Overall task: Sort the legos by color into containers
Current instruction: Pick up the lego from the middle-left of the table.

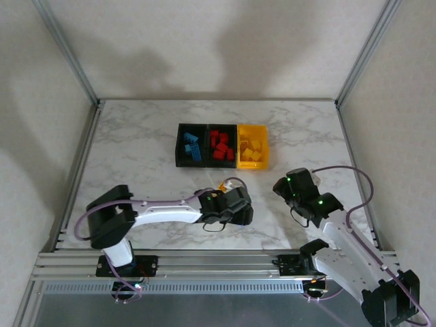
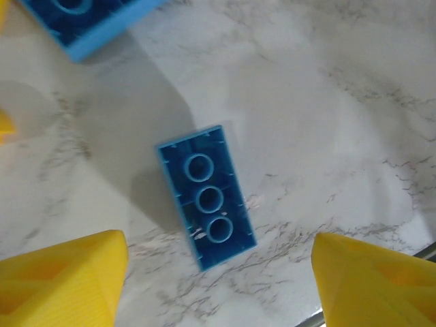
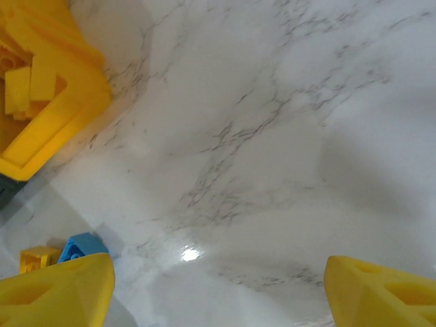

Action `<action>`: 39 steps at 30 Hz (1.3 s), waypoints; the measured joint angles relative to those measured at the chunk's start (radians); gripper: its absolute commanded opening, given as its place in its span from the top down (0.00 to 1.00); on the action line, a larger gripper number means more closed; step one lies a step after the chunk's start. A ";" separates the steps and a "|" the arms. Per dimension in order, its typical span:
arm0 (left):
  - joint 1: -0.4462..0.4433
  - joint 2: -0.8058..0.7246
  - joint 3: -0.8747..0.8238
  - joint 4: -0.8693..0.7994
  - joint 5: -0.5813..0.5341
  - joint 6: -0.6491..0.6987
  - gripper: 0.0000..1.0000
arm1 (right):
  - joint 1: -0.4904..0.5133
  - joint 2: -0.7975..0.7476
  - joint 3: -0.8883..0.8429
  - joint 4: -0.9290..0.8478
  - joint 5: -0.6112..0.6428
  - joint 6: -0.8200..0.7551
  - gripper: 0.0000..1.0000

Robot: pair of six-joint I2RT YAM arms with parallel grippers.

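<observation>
Top external view: a white marbled table (image 1: 136, 150), walled in beige with metal framing, carries three bins (image 1: 221, 127) in a row holding sorted bricks (image 1: 219, 146). Left gripper (image 2: 218, 248) hangs spread wide over a loose blue brick (image 2: 206, 197), hollow side up; right gripper (image 3: 218, 272) gapes above bare marble.

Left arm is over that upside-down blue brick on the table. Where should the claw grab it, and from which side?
Grip the blue brick across its two long side walls, coming straight down from above. It lies flat on the table, hollow underside up, and its narrow width should fit the open left claw, whose fingers stand either side.
</observation>
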 measured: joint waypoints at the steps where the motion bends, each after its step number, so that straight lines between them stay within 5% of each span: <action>1: -0.005 0.027 0.021 -0.008 -0.003 -0.001 0.28 | -0.016 -0.011 -0.006 -0.005 -0.005 -0.005 0.20; 10: -0.015 0.201 0.174 -0.088 -0.047 -0.005 0.36 | -0.090 -0.061 -0.035 -0.010 -0.042 -0.045 0.19; 20: -0.016 0.262 0.223 -0.147 -0.085 0.006 0.85 | -0.098 -0.077 -0.060 -0.002 -0.088 -0.053 0.20; 28: -0.001 0.199 0.194 -0.159 -0.105 0.020 0.85 | -0.100 -0.086 -0.068 0.060 -0.170 -0.088 0.22; 39: 0.152 -0.060 0.145 -0.192 -0.160 0.061 0.86 | -0.076 -0.113 -0.094 0.296 -0.435 -0.173 0.24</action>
